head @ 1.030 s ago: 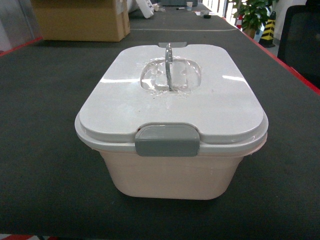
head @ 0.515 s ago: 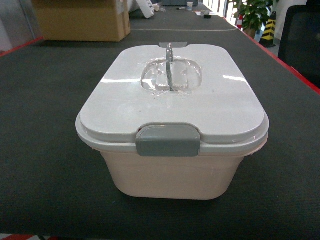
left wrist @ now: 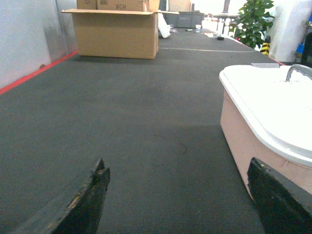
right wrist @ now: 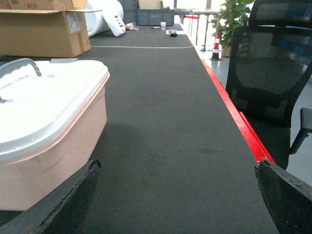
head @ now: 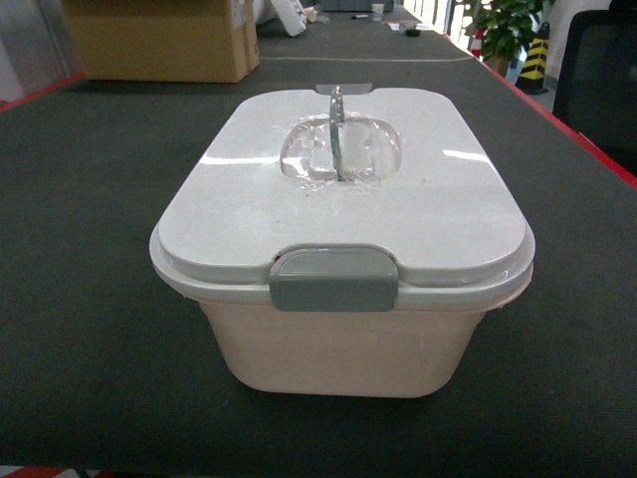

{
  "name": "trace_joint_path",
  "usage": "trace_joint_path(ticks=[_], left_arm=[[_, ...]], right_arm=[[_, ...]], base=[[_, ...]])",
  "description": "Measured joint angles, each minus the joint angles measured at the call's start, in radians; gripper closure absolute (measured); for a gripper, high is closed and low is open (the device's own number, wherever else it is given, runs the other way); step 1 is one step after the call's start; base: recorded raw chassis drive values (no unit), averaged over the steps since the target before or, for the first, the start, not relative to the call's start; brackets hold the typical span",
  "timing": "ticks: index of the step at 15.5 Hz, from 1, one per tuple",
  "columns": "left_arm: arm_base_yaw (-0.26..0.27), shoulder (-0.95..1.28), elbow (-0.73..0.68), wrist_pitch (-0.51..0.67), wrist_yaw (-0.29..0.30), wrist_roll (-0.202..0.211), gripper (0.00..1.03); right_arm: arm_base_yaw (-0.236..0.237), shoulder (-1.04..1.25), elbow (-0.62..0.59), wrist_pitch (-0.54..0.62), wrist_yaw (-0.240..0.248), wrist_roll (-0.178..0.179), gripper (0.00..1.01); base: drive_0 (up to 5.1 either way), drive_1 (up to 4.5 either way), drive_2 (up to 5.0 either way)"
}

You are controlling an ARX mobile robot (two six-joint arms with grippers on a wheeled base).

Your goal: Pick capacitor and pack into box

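The box [head: 338,344] is a pinkish-cream tub in the middle of the dark table, closed by a white lid [head: 343,199] with a grey clasp [head: 333,279] at the front and an upright handle [head: 336,129] on top. The capacitor is out of view. My left gripper [left wrist: 178,187] is open low over bare mat, with the box [left wrist: 243,141] just to its right. My right gripper [right wrist: 178,183] is open too, over bare mat, and the box [right wrist: 53,146] lies to its left. Neither gripper shows in the head view.
A brown cardboard carton [head: 159,40] stands at the far left of the table. A red strip [right wrist: 234,117] marks the table's right edge, with a black mesh chair [right wrist: 273,78] beyond it. A potted plant [head: 503,30] stands far right.
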Motion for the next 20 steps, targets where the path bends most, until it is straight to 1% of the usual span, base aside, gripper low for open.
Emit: trace_joint_path(ticks=[1,2,20], left_arm=[[0.0,0.0,0.0,0.0,0.0,0.001,0.03],[0.0,0.0,0.0,0.0,0.0,0.001,0.06],[0.0,0.0,0.0,0.0,0.0,0.001,0.05]], right_arm=[[0.0,0.0,0.0,0.0,0.0,0.0,0.03],[0.0,0.0,0.0,0.0,0.0,0.0,0.03],[0.0,0.0,0.0,0.0,0.0,0.0,0.03]], base=[[0.0,0.0,0.0],[0.0,0.0,0.0],[0.0,0.0,0.0]])
